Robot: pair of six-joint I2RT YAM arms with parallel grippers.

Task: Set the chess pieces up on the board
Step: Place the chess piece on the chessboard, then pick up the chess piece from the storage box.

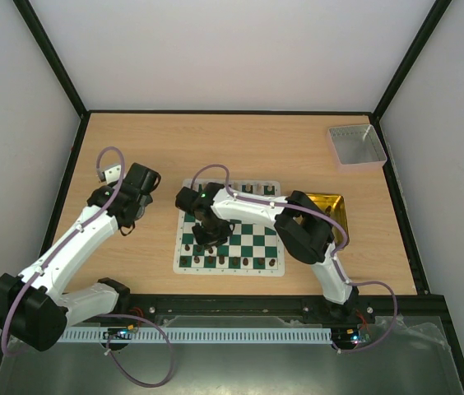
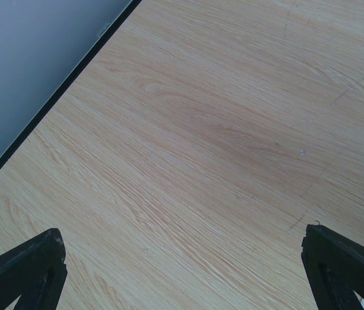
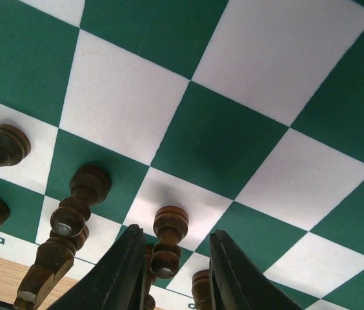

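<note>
The green and white board (image 1: 252, 240) lies in the middle of the table. Dark brown chess pieces (image 1: 234, 262) stand along its near rows; a few more pieces (image 1: 254, 189) stand at its far edge. My right gripper (image 1: 210, 234) hovers low over the board's left part. In the right wrist view its jaws (image 3: 175, 236) stand slightly apart on either side of a dark brown pawn (image 3: 170, 223) that stands upright on a white square, with a gap showing beside it. Other dark pieces (image 3: 72, 216) stand to its left. My left gripper (image 1: 133, 216) is open and empty over bare wood (image 2: 188, 148), left of the board.
A translucent yellow tray (image 1: 336, 206) lies right of the board, partly under my right arm. A grey tray (image 1: 355, 146) sits at the far right corner. A black frame edge (image 2: 53, 97) and a wall border the table on the left.
</note>
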